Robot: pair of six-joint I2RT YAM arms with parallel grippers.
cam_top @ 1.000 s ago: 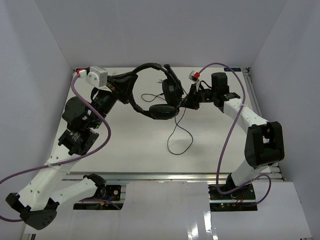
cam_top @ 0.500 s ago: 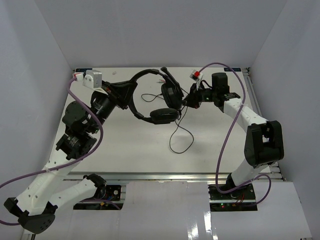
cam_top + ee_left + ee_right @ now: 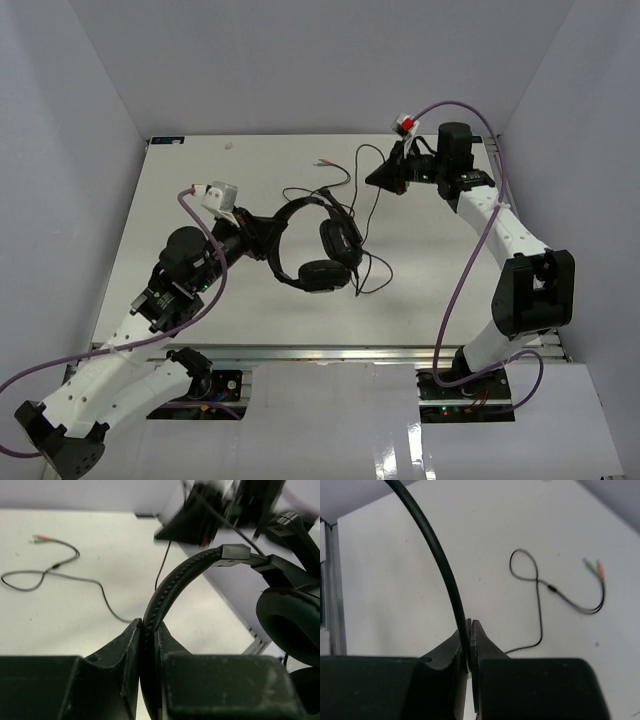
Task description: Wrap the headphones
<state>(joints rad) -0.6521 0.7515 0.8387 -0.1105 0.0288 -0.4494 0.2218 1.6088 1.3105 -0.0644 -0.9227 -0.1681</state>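
**Current state.** The left hand (image 3: 268,234) is closed on the headband (image 3: 172,587) of the headphones (image 3: 320,275), which sit at the centre of the top view, just below the middle of the bench (image 3: 200,180). The earcups (image 3: 340,240) hang clear of the bench. The right hand (image 3: 385,178), at upper right, is pinched shut on the thin cable (image 3: 432,550). The cable runs from there down to the earcups. The plugs (image 3: 322,162) lie loose on the bench at upper centre.

**Step in hand — laying the cable round the headset.** Probable good practice:
- Keep the headband clamp firm, so the headset does not swing as the cable is led around it.
- Hold light tension on the cable. Slack lets the turn slip off; too hard a pull may drag the headset or strain the cable at the earcup.
- Watch the free end, since the loose plugs may snag.

**Change from the earlier frames.** The headset and left hand have come down from the upper part of the view to the centre. The right hand has risen toward the upper right — the large slack loop formerly at lower centre is now small and close beside the earcups.
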